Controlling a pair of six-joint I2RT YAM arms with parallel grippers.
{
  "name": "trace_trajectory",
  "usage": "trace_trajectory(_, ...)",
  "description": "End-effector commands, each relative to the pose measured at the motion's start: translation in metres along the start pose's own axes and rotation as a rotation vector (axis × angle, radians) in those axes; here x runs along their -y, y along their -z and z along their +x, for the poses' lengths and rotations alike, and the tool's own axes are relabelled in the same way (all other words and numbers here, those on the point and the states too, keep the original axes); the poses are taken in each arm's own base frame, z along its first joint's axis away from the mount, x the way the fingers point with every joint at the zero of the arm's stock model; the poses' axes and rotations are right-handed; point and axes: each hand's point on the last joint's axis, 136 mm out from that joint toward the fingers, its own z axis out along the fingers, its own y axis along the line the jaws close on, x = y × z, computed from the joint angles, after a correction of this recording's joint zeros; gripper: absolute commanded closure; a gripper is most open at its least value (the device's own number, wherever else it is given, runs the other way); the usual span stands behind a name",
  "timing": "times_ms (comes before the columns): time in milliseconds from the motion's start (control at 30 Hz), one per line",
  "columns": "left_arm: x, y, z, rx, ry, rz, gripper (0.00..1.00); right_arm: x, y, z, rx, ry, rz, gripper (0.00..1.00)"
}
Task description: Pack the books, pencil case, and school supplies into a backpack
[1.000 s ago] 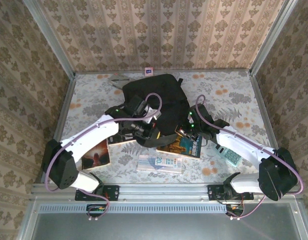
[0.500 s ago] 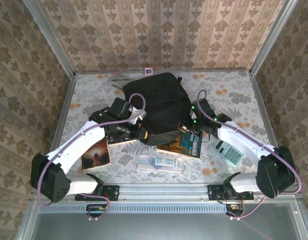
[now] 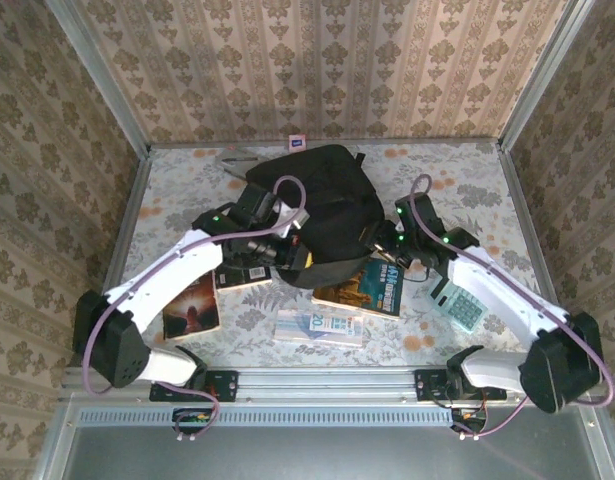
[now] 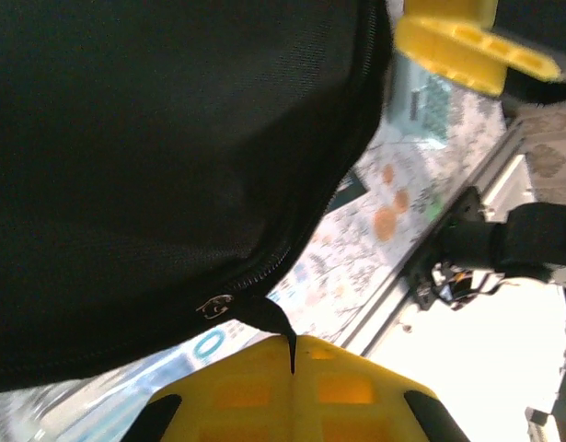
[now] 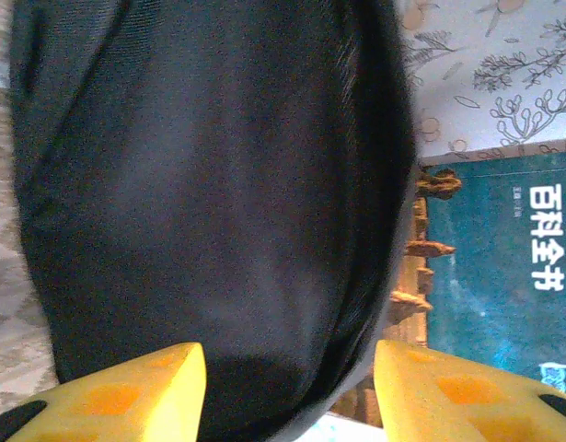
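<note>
Keeps the left pincer point(image 4: 292, 357) pinched shut on the zip tab point(image 4: 269, 318) of the backpack point(image 4: 154, 138). Has just opened the right pincer point(image 5: 287, 368): shut a moment ago, now spread wide and holding nothing. Sees the black bag right in front of that open pincer, bulging between the two yellow fingers point(image 5: 126, 382) but not squeezed, as far as can be told.

Finds the teal book point(image 5: 503, 267) just on the near side of the right pincer, partly tucked under the bag's edge. Finds the glow book point(image 3: 192, 305) back behind the left pincer, beside its arm, flat on the table point(image 3: 467, 190). Finds the teal block point(image 3: 457, 305) back behind the right pincer, beside that arm.

Probably lets go of the bag in order to fetch something with the right pincer, maybe the teal book, so close by. Needs the left pincer to hold the zip meanwhile. Cannot see into the bag's mouth. Counts at least two books out on the table, so lots of packing to do yet.
</note>
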Motion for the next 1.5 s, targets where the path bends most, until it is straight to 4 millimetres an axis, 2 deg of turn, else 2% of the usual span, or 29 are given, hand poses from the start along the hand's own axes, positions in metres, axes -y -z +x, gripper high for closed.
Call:
trace_trajectory(0, 0.048, -0.002, -0.029, 0.048, -0.078, 0.116, 1.0, 0.009, 0.019, 0.005, 0.023, -0.059, 0.018, 0.47)
trace_trajectory(167, 0.073, -0.018, -0.042, 0.029, -0.128, 0.139, 1.0, 0.02, 0.047, 0.007, 0.066, -0.092, 0.05, 0.47)
trace_trajectory(267, 0.08, -0.029, -0.046, 0.019, -0.131, 0.164, 1.0, 0.024, 0.049, 0.009, 0.06, -0.113, 0.055, 0.46)
trace_trajectory(433, 0.089, -0.058, -0.038, -0.039, -0.134, 0.198, 1.0, 0.035, 0.034, 0.014, 0.032, -0.205, 0.066, 0.46)
trace_trajectory(600, 0.093, -0.077, -0.03, -0.08, -0.14, 0.208, 1.0, 0.038, 0.018, 0.016, 0.012, -0.289, 0.053, 0.48)
trace_trajectory(700, 0.093, -0.081, -0.03, -0.085, -0.139, 0.209, 1.0, 0.038, 0.009, 0.017, 0.009, -0.331, 0.031, 0.52)
trace_trajectory(900, 0.093, -0.081, -0.03, -0.082, -0.146, 0.211, 1.0, 0.054, -0.008, 0.023, 0.005, -0.414, 0.051, 0.53)
trace_trajectory(1100, 0.089, -0.083, -0.027, -0.093, -0.148, 0.201, 1.0, 0.043, -0.018, 0.021, -0.002, -0.391, 0.041, 0.53)
trace_trajectory(1167, 0.087, -0.083, -0.025, -0.099, -0.15, 0.193, 1.0, 0.04, -0.019, 0.021, -0.003, -0.378, 0.044, 0.59)
trace_trajectory(1333, 0.079, -0.081, -0.021, -0.11, -0.15, 0.167, 1.0, 0.046, -0.019, 0.023, 0.01, -0.342, 0.08, 0.86)
trace_trajectory(1467, 0.067, -0.075, -0.02, -0.11, -0.137, 0.146, 1.0, 0.052, -0.019, 0.024, 0.008, -0.295, 0.116, 1.0)
